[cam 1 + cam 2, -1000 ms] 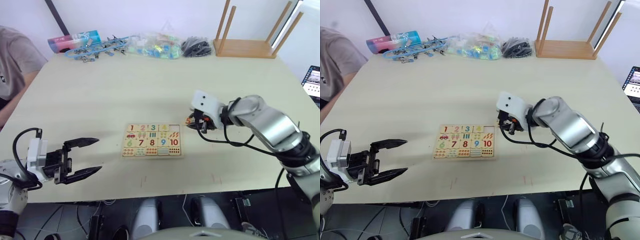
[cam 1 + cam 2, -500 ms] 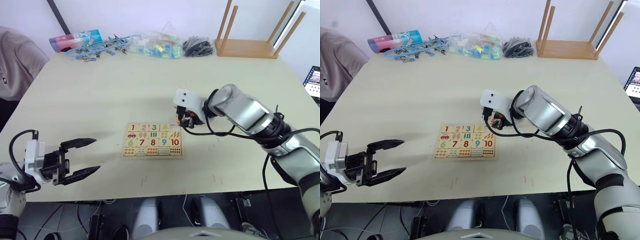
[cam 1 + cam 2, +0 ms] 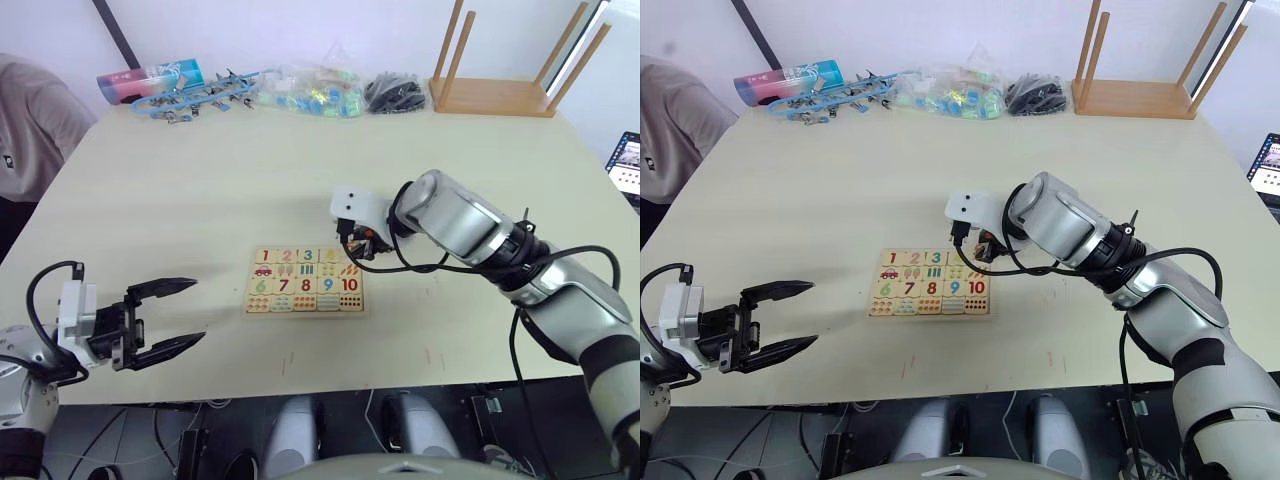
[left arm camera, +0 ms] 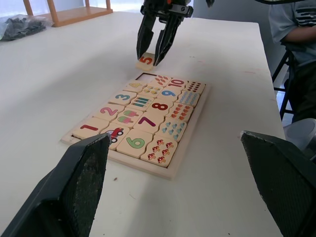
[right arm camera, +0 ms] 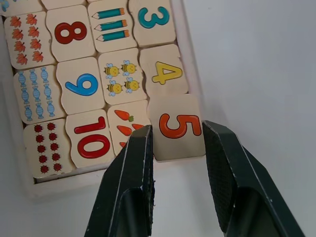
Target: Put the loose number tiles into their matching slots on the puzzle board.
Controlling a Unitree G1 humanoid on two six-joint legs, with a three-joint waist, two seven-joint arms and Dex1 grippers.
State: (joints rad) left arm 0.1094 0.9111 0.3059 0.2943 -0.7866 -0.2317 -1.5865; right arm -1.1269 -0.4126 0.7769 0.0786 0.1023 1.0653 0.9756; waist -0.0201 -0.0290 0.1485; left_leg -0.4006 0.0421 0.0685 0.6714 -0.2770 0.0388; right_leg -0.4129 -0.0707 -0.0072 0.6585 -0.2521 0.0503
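The puzzle board [image 4: 129, 163] lies flat near the table's front middle. Tiles 1, 2, 3 and 4 sit in its top row, above the squares 6 to 10. My right gripper [image 3: 358, 243] is shut on the orange 5 tile [image 5: 180, 126], with one finger on each side. It hangs the tile just over the board's far right corner. The empty slot [image 4: 141, 76] there shows as a bare recess right under the tile. At the near left, well short of the board, my left gripper [image 3: 198, 310] stands open and holds nothing.
A person's sleeve [image 3: 30, 120] is at the table's left edge. Along the back lie a blue tube [image 3: 150, 80], metal clips, plastic bags [image 3: 310, 95] and an upturned wooden stool [image 3: 500, 95]. A screen [image 3: 625, 165] shows at the right edge.
My right gripper has carried the 5 tile leftward, from beside the board's right edge to over its far right corner. The left gripper has stayed open in place.
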